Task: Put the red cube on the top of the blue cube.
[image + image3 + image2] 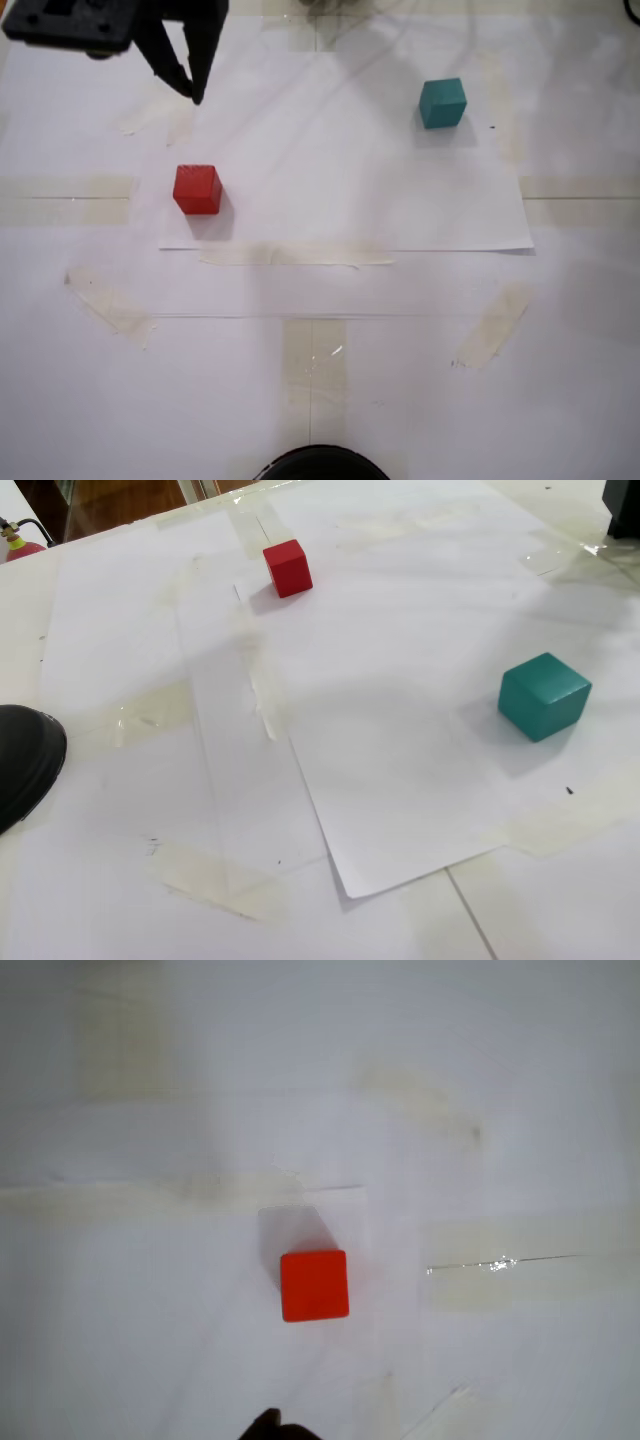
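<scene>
While your black gripper [190, 88] hangs narrowly parted and empty, the small matte red cube [197, 189] sits below its fingertips, apart

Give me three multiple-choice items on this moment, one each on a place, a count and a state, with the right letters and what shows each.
1. In a fixed view, where does the red cube lie relative to the blue cube?
A. left and nearer the bottom edge
B. on top of it
C. right and level with it

2. How many cubes are on the table?
A. one
B. two
C. four

3. What is the gripper holding?
A. the red cube
B. the blue cube
C. nothing

Answers:
1 A: the two cubes sit well apart on the white paper sheet, the red one lower left.
2 B: both fixed views show one red and one teal.
3 C: it hangs above the paper with nothing between its fingertips.
</scene>
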`<state>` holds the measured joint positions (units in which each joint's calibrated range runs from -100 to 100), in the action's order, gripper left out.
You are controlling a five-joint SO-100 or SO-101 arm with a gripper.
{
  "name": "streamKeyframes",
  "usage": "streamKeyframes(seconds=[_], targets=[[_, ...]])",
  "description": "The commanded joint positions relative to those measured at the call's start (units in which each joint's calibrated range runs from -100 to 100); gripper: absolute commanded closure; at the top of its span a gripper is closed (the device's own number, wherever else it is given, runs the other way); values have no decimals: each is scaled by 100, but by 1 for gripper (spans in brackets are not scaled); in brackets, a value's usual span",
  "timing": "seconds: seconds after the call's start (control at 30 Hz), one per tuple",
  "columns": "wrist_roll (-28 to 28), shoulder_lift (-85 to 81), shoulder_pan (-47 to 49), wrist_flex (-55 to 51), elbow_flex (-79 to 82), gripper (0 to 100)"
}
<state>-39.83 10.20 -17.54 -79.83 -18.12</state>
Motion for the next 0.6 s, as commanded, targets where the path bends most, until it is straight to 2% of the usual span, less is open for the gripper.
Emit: streamKeyframes(seconds=[0.0,0.17,0.57], targets=[[34,79,-2,119,-771,100],[166,414,-40,201,-1225,100],[166,817,13,323,-1134,99]])
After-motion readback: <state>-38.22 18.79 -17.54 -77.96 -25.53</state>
